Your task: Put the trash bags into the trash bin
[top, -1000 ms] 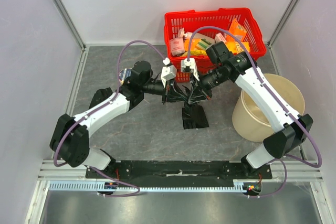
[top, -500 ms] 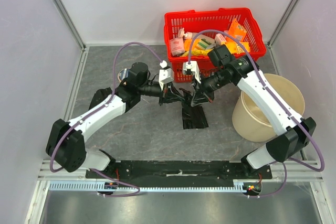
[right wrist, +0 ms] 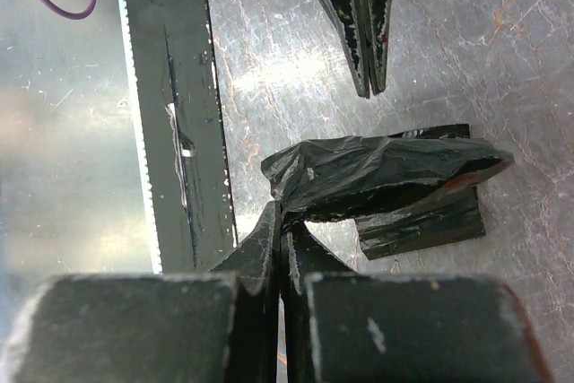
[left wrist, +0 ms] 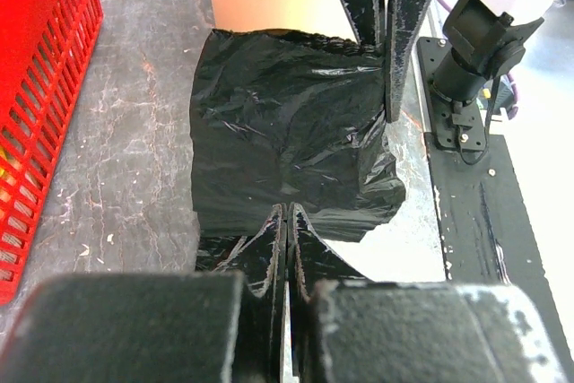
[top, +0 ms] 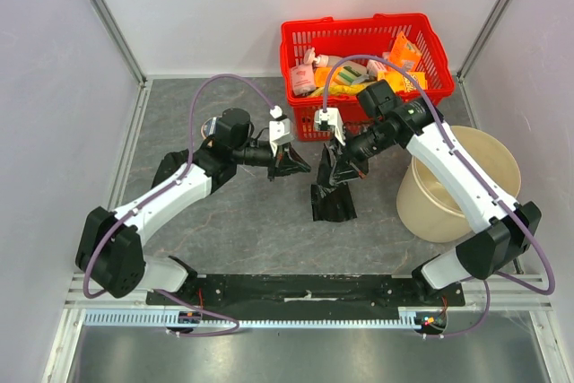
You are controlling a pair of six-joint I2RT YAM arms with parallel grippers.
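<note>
My right gripper (top: 330, 170) is shut on a crumpled black trash bag (top: 345, 170) and holds it well above the table; its pinched edge shows in the right wrist view (right wrist: 377, 175). A second, folded black bag (top: 333, 205) lies flat on the table below it (right wrist: 421, 221). My left gripper (top: 303, 168) is shut and empty, a short way left of the held bag, which fills the left wrist view (left wrist: 287, 150). The beige trash bin (top: 459, 187) stands at the right, beside the right arm. A third black bag (top: 170, 168) lies under the left arm.
A red plastic basket (top: 368, 42) with packaged goods stands at the back, right behind both grippers; its wall shows in the left wrist view (left wrist: 36, 105). The black base rail (top: 305, 289) runs along the near edge. Grey walls enclose the table.
Both grippers were together on the black bag. The left gripper has come off it and drawn back left; the right gripper keeps the bag and has shifted slightly right.
</note>
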